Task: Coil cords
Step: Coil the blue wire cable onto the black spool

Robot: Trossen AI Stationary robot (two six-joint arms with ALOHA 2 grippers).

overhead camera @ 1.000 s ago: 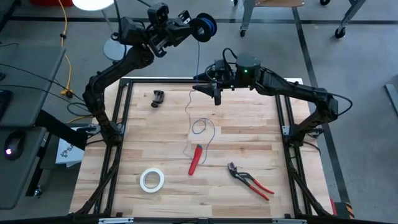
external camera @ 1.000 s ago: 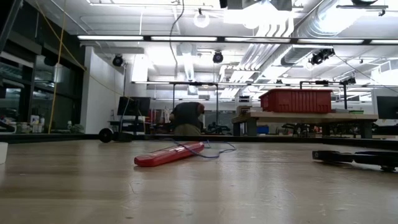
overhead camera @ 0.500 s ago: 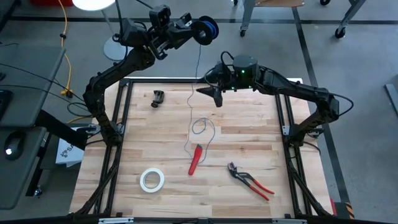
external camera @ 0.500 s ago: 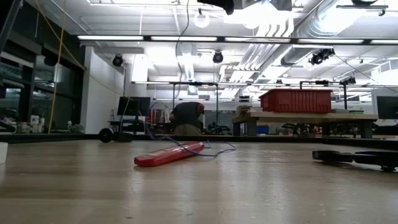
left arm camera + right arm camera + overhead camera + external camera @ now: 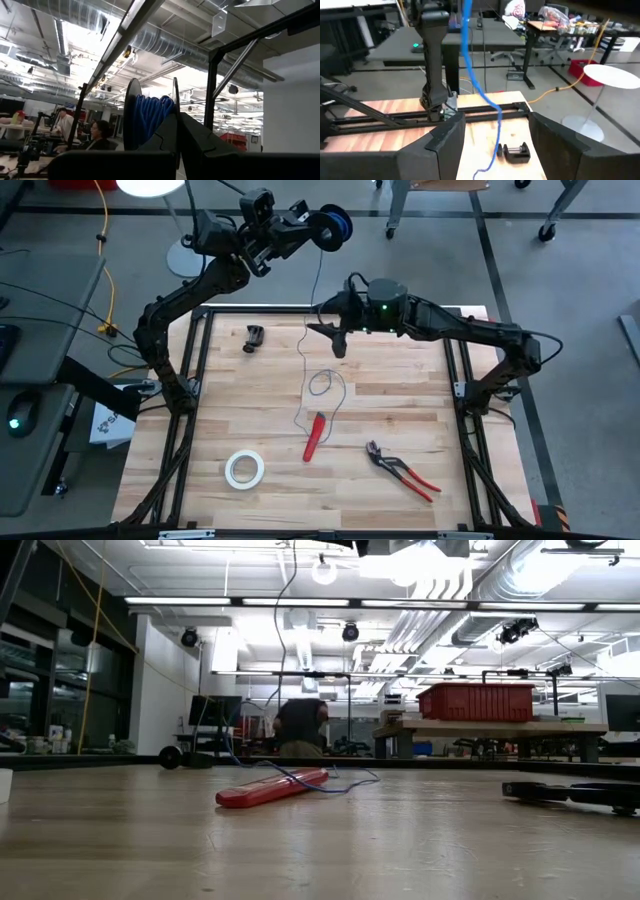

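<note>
Left tool (image 5: pixel 325 227) clamps the spool (image 5: pixel 333 225) aloft — right tool (image 5: pixel 333 340) gapes beside the hanging wire (image 5: pixel 318 290).

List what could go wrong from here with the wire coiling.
1. The right gripper is open with the blue wire running between its fingers, not pinched; the wire may slip out sideways.
2. The wire's loose loops lie beside the red tool; pulling may snag or drag it.
3. The left gripper, shut on the spool, holds it beyond the table's far edge; slack could fall outside.
</note>
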